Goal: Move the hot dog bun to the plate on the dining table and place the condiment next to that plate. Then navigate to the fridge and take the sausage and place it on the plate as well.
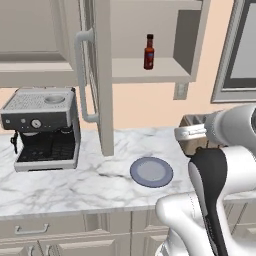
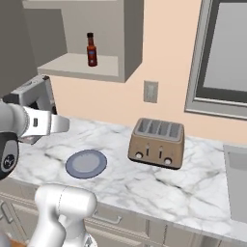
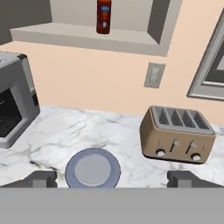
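Observation:
The condiment [image 1: 149,51] [image 2: 91,49] [image 3: 103,16], a slim dark-red bottle with a black cap, stands upright on the lower shelf of an open wall cabinet. Below it a round blue-grey plate [image 1: 151,171] [image 2: 86,163] [image 3: 92,168] lies bare on a white marble counter. My gripper [image 3: 113,179] is open, its two dark fingertips wide apart with nothing between them. It hovers above the counter's front, well below and in front of the bottle [image 1: 181,133] [image 2: 60,124]. The hot dog bun, the sausage, the fridge and the dining table are out of view.
The cabinet's open door [image 1: 102,75] with its long handle hangs left of the shelf. A coffee machine [image 1: 42,127] [image 3: 11,100] stands left of the plate, and a tan toaster [image 2: 157,142] [image 3: 177,133] to its right. A window [image 2: 226,58] is at the far right.

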You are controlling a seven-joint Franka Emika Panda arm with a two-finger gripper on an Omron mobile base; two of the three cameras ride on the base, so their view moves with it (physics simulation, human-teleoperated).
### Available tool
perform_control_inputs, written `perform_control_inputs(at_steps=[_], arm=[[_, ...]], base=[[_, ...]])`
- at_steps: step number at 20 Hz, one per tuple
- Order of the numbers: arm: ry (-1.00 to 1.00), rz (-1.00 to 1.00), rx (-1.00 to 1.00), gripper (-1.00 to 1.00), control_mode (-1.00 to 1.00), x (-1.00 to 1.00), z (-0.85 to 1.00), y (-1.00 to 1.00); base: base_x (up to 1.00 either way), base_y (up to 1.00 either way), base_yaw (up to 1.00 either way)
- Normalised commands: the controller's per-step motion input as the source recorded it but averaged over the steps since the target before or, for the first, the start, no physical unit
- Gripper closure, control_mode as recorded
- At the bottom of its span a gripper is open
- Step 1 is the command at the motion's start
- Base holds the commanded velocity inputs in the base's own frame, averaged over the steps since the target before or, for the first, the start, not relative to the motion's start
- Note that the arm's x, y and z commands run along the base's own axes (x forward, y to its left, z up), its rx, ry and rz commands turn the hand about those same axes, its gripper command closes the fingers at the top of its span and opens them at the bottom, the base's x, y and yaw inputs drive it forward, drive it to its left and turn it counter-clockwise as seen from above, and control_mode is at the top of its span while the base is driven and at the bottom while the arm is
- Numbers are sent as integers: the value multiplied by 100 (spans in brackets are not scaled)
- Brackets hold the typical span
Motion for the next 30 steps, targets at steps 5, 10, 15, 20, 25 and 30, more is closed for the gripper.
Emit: perform_control_inputs(at_steps=[5,10,15,20,25,30], arm=[[-11,2,0,-100,-100,68,1,-5],[-10,13,0,-100,-100,74,32,-1],[-11,13,0,-100,-100,57,48,0],[-12,3,0,-100,-100,26,82,6],[-13,-1,0,-100,-100,24,58,15],[-21,0,0,-100,-100,30,37,2]], base=[[0,0,0],[0,0,0],[0,0,0],[0,0,0],[0,0,0],[0,0,0]])
